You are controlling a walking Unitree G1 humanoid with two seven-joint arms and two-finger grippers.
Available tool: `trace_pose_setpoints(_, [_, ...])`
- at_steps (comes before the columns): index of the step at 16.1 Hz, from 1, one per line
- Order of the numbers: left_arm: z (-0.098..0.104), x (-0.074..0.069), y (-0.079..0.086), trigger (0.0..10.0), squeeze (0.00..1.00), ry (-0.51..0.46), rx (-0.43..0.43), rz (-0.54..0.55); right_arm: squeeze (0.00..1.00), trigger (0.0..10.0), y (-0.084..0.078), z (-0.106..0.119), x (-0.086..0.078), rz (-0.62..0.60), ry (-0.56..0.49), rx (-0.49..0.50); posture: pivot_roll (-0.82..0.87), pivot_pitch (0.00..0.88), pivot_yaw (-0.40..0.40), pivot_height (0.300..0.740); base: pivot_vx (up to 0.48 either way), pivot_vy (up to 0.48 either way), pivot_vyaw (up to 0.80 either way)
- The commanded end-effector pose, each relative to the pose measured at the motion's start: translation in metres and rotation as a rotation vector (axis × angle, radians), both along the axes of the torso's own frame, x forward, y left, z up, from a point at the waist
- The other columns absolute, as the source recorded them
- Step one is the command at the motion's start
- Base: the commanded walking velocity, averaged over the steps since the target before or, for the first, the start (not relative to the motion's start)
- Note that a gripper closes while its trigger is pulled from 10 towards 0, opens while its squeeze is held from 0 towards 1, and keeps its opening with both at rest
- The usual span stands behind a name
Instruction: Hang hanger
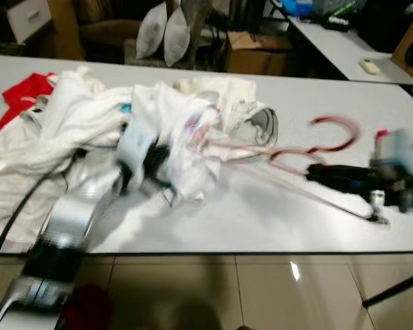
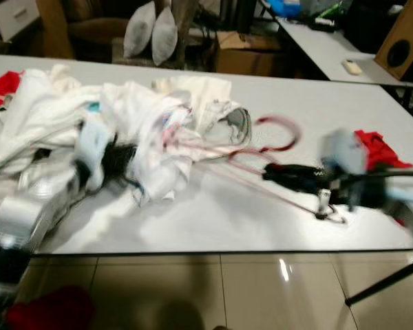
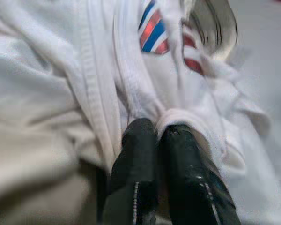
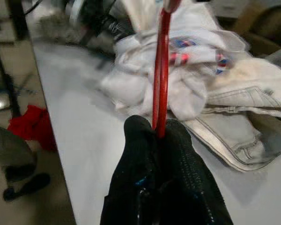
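Note:
A red hanger point(image 1: 334, 130) is held up above the white table point(image 1: 275, 227), its hook toward the right and its long wire reaching in front of a white shirt point(image 1: 186, 137). My right gripper point(image 1: 315, 172) is shut on the hanger's red wire point(image 4: 162, 70), just right of the clothes. My left gripper point(image 1: 151, 168) is shut on a fold of the white shirt point(image 3: 131, 84), whose red and blue stripes show in the left wrist view. The head views are blurred.
A heap of white clothes point(image 1: 62, 137) covers the table's left half, with red cloth point(image 1: 24, 93) at its far left edge and another red piece point(image 2: 375, 148) at the right. A second table point(image 1: 337, 45), boxes and pillows point(image 1: 164, 31) stand behind. Tiled floor lies below the front edge.

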State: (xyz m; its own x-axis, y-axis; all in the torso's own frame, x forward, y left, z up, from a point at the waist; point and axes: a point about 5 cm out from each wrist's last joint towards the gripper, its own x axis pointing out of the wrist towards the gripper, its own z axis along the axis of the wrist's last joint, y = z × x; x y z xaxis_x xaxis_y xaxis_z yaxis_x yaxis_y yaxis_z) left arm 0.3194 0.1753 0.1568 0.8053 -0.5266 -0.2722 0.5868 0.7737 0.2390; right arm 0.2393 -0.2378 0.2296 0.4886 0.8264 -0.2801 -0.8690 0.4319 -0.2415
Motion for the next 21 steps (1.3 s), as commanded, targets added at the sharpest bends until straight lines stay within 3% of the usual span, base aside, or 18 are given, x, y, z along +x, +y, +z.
trace_pose_setpoints(1, [0.012,-0.001,-0.001,10.0,1.00,-0.039,-0.003,-0.019,0.00,10.0,0.005,0.006,-0.005,0.010,-0.005,0.021,-0.12,0.000,-0.068,0.740,0.000,0.000,0.00])
trace_pose_setpoints(4, [0.010,-0.033,0.004,10.0,1.00,-0.033,-0.160,-0.046,0.00,10.0,0.021,-0.001,-0.017,-0.108,-0.020,0.133,-0.12,0.000,-0.081,0.740,0.000,0.000,0.00])
trace_pose_setpoints(5, [0.010,-0.036,0.003,10.0,1.00,-0.035,-0.190,-0.049,0.00,10.0,0.023,-0.002,-0.016,-0.127,-0.023,0.143,-0.12,0.000,-0.091,0.740,0.000,0.000,0.00])
trace_pose_setpoints(6, [0.016,-0.052,-0.003,10.0,1.00,-0.045,-0.297,-0.091,0.00,10.0,0.030,-0.008,-0.007,-0.242,-0.025,0.224,-0.11,0.000,-0.099,0.740,0.000,0.000,0.00])
trace_pose_setpoints(7, [0.018,-0.060,-0.006,10.0,1.00,-0.042,-0.315,-0.132,0.00,10.0,0.035,-0.010,-0.001,-0.300,-0.031,0.286,-0.11,0.000,-0.101,0.740,0.000,0.000,0.00])
trace_pose_setpoints(9, [0.021,-0.068,-0.007,10.0,1.00,-0.033,-0.252,-0.208,0.00,10.0,0.042,-0.010,0.015,-0.475,-0.106,0.387,-0.11,0.000,-0.108,0.740,0.000,0.000,0.00])
trace_pose_setpoints(11, [0.022,-0.074,-0.005,10.0,1.00,-0.061,-0.123,-0.278,0.00,10.0,0.048,-0.013,0.026,-0.609,-0.149,0.455,-0.11,0.000,-0.109,0.740,0.000,0.000,0.00])
trace_pose_setpoints(12, [0.023,-0.083,0.001,10.0,1.00,-0.039,-0.079,-0.306,0.00,10.0,0.058,-0.021,0.032,-0.702,-0.106,0.518,-0.10,0.000,-0.115,0.740,0.000,0.000,0.00])
trace_pose_setpoints(13, [0.026,-0.088,0.005,10.0,1.00,-0.020,-0.102,-0.305,0.00,10.0,0.068,-0.027,0.032,-0.719,-0.071,0.538,-0.09,0.000,-0.120,0.740,0.000,0.000,0.00])
trace_pose_setpoints(14, [0.039,-0.089,0.006,10.0,1.00,-0.050,-0.192,-0.287,0.00,10.0,0.080,-0.036,0.032,-0.721,-0.041,0.518,-0.08,0.000,-0.126,0.740,0.000,0.000,0.00])
trace_pose_setpoints(15, [0.043,-0.088,0.006,10.0,1.00,-0.062,-0.219,-0.275,0.00,10.0,0.081,-0.037,0.032,-0.724,-0.037,0.515,-0.09,0.000,-0.124,0.740,0.000,0.000,0.00])
trace_pose_setpoints(16, [0.054,-0.085,0.005,10.0,1.00,-0.106,-0.309,-0.252,0.00,10.0,0.083,-0.040,0.032,-0.758,-0.040,0.502,-0.09,0.000,-0.125,0.740,0.000,0.000,0.00])
trace_pose_setpoints(17, [0.064,-0.072,0.009,10.0,1.00,-0.155,-0.379,-0.166,0.00,10.0,0.082,-0.043,0.032,-0.825,-0.031,0.522,-0.09,0.000,-0.134,0.740,0.000,0.000,0.00])
trace_pose_setpoints(18, [0.066,-0.068,0.010,10.0,1.00,-0.159,-0.391,-0.128,0.00,10.0,0.083,-0.043,0.032,-0.837,-0.024,0.532,-0.09,0.000,-0.134,0.740,0.000,0.000,0.00])
trace_pose_setpoints(19, [0.068,-0.057,0.015,10.0,1.00,-0.190,-0.371,-0.016,0.00,10.0,0.088,-0.042,0.032,-0.804,-0.036,0.505,-0.09,0.000,-0.138,0.740,0.000,0.000,0.00])
trace_pose_setpoints(21, [0.069,-0.056,0.009,10.0,1.00,-0.226,-0.424,0.020,0.00,10.0,0.094,-0.040,0.033,-0.750,-0.069,0.472,-0.09,0.000,-0.143,0.740,0.000,0.000,0.00])
